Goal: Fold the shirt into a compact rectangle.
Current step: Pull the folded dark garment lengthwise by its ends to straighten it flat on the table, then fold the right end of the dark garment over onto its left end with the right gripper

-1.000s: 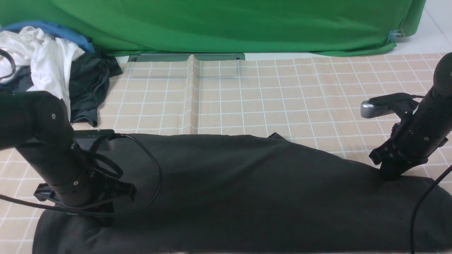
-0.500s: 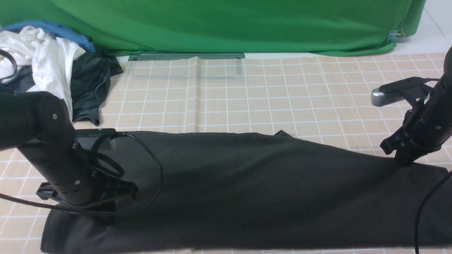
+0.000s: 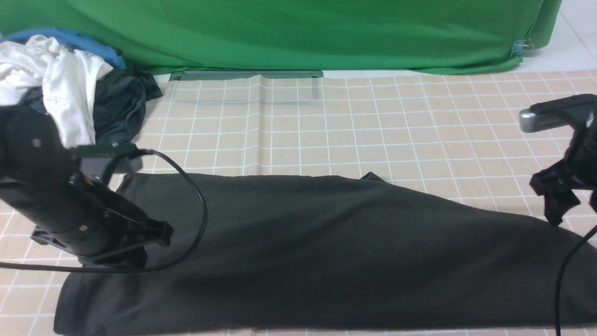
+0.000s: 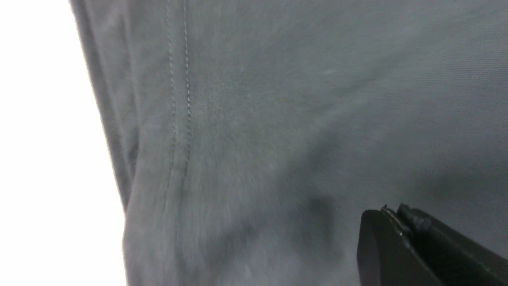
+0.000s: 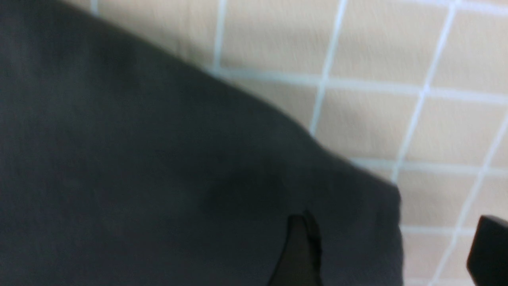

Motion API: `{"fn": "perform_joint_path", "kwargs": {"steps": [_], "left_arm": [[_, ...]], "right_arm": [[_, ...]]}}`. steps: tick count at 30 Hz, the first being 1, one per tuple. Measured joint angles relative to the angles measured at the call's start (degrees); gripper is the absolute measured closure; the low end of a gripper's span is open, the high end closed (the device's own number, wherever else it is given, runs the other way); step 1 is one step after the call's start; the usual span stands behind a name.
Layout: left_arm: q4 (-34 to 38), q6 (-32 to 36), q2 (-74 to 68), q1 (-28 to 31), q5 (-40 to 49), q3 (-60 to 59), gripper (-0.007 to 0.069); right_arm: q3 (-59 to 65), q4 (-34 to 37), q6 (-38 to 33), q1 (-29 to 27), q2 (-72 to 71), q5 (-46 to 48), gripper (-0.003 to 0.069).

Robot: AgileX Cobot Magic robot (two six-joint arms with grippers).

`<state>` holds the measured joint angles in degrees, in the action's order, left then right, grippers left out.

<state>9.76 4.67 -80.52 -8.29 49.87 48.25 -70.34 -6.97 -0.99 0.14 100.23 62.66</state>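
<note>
The shirt [image 3: 326, 252] lies as one long dark band across the front of the table, smooth side up. My left gripper [image 3: 122, 261] hovers just above its left end, partly hidden behind its own arm. In the left wrist view that gripper [image 4: 393, 212] is shut with nothing between the jaws, over the shirt [image 4: 258, 119] near a stitched hem. My right gripper [image 3: 573, 210] hangs open above the shirt's right end. In the right wrist view it [image 5: 393, 254] straddles the shirt's edge [image 5: 139, 178], one finger [image 5: 297, 254] over fabric, the other over the tablecloth.
A pile of white, blue and dark clothes [image 3: 60, 93] sits at the back left. The checked beige tablecloth [image 3: 350, 130] covers the table, with a green backdrop [image 3: 303, 32] behind. A black cable [image 3: 198, 210] loops from the left arm over the shirt.
The right gripper has opened, let go of the shirt's right end, and risen away to the right. The left arm has lifted. The shirt has settled flat.
</note>
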Motion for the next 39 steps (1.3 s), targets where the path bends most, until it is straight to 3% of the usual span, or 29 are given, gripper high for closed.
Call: {"fn": "perform_joint_path", "kwargs": {"steps": [9, 14, 19, 22, 25, 26, 27, 35, 39], "left_arm": [[0.5, -0.1, 16.2, 0.0, 3.6, -0.6, 0.0606], [1.1, -0.1, 24.4, 0.0, 3.6, -3.3, 0.0606], [1.2, -0.1, 27.8, 0.0, 3.5, -4.7, 0.0606], [1.5, -0.1, 28.2, 0.0, 3.7, -4.8, 0.0606], [1.9, -0.1, 28.3, 0.0, 3.9, -4.8, 0.0606], [2.4, -0.1, 28.3, 0.0, 4.0, -4.8, 0.0606], [2.6, -0.1, 28.4, 0.0, 4.0, -4.8, 0.0606], [2.9, -0.1, 28.4, 0.0, 4.9, -4.8, 0.0606], [2.8, -0.1, 28.4, 0.0, 4.8, -4.8, 0.0606]], "right_arm": [[14.1, 2.6, 1.5, -6.5, -3.4, -7.4, 0.0068], [19.9, 7.8, -0.2, -7.3, -3.4, -16.7, 0.0069], [20.2, 8.9, -1.4, -7.4, -2.4, -18.1, 0.0081], [19.9, 10.0, -3.4, -7.4, -1.8, -17.8, 0.0193], [19.8, 11.5, -4.5, -7.3, -1.7, -17.4, 0.0381], [19.8, 12.1, -5.1, -7.3, -2.0, -17.1, 0.0515], [19.7, 11.7, -5.2, -7.3, -2.3, -16.8, 0.0552], [16.2, 12.0, -3.2, -6.2, -12.4, -12.4, 0.0560], [11.5, 15.1, -2.1, -0.5, -17.0, -11.0, 0.0560]]}}
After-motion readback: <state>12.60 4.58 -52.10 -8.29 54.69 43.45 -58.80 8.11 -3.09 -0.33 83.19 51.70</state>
